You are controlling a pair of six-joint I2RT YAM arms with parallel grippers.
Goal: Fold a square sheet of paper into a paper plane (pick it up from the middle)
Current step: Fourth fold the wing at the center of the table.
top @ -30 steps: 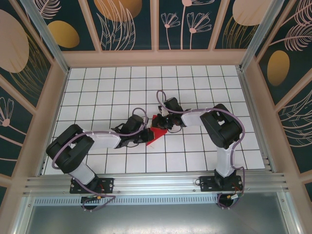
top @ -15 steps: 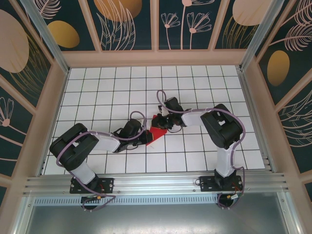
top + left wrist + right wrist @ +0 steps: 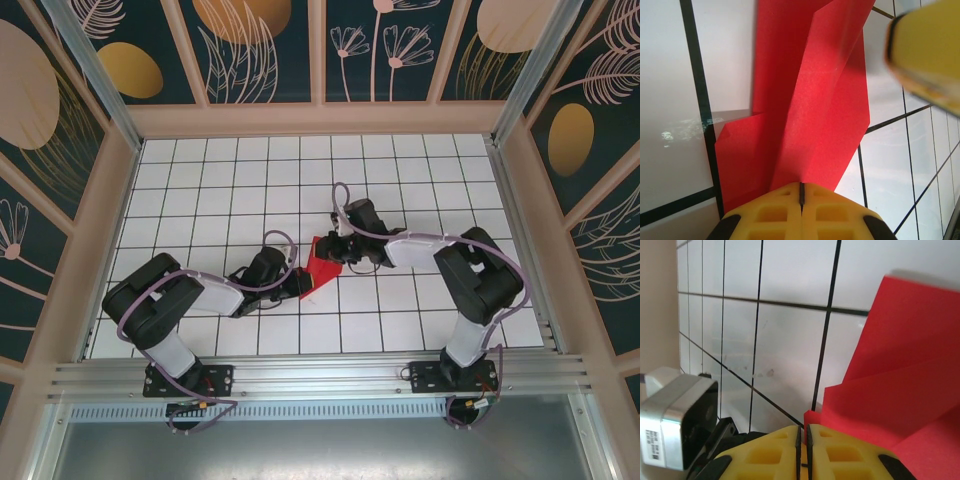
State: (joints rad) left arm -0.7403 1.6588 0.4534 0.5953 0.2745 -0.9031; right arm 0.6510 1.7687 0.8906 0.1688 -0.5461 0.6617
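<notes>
The red sheet of paper [image 3: 322, 265] is partly folded into overlapping flaps with a raised crease, and it is between the two arms at the middle of the table. My left gripper [image 3: 300, 284] is shut on its near-left end. In the left wrist view the yellow fingers [image 3: 830, 210] are pressed together, and the folded paper [image 3: 815, 100] runs out from between them at my left gripper [image 3: 801, 186]. My right gripper [image 3: 336, 249] is slightly open at the far-right edge. In the right wrist view a red corner of the paper [image 3: 900, 370] sits just beyond the fingertips of my right gripper [image 3: 802, 429].
The white grid-tiled table [image 3: 230, 180] is walled by wooden frames with dark patterned panels [image 3: 260, 50]. The left arm's wrist camera housing [image 3: 675, 415] shows close at the bottom left of the right wrist view. A blurred yellow finger of the right gripper [image 3: 927, 50] hangs beside the paper.
The right arm's elbow has swung out to the right while its gripper stayed at the paper. The left arm drew in slightly lower. The paper stays between both.
</notes>
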